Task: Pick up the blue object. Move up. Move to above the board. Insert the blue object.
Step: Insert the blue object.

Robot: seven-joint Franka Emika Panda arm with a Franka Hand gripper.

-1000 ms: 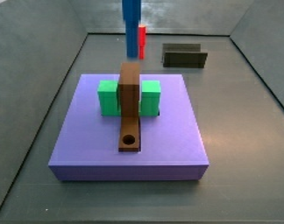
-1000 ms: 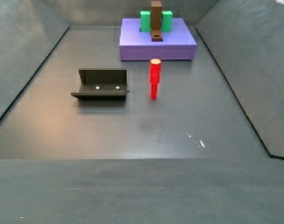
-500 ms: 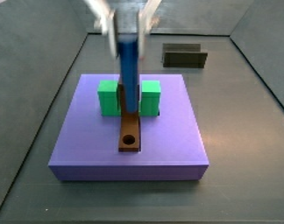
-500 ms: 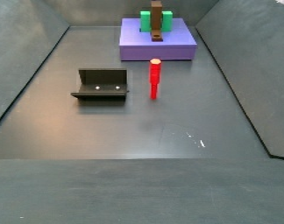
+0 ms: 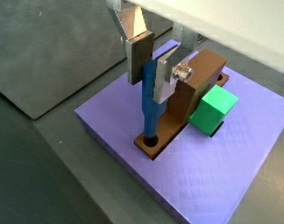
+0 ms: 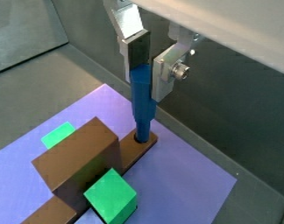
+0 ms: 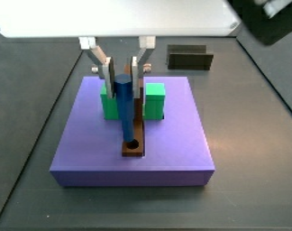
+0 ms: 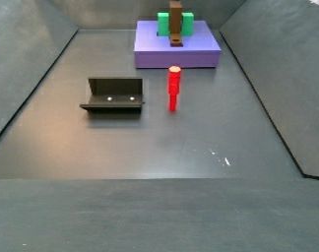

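Lowered since half a second ago, the gripper (image 7: 122, 74) pinches the blue peg (image 7: 123, 110), whose tip now sits at the hole in the board (image 7: 134, 131). Green blocks (image 7: 111, 101) flank that plank on a purple slab (image 7: 173, 144). In a wrist view the peg (image 6: 142, 105) enters the hole. A side view alone shows the fixture (image 8: 113, 95), then the glossy red peg (image 8: 174, 90) mid-table.

A simulated test cell: plain grey floor (image 8: 189, 177), flat-coloured blocks, gripper (image 7: 122, 77) above.

Brown plank flanked by green blocks (image 7: 152, 101).
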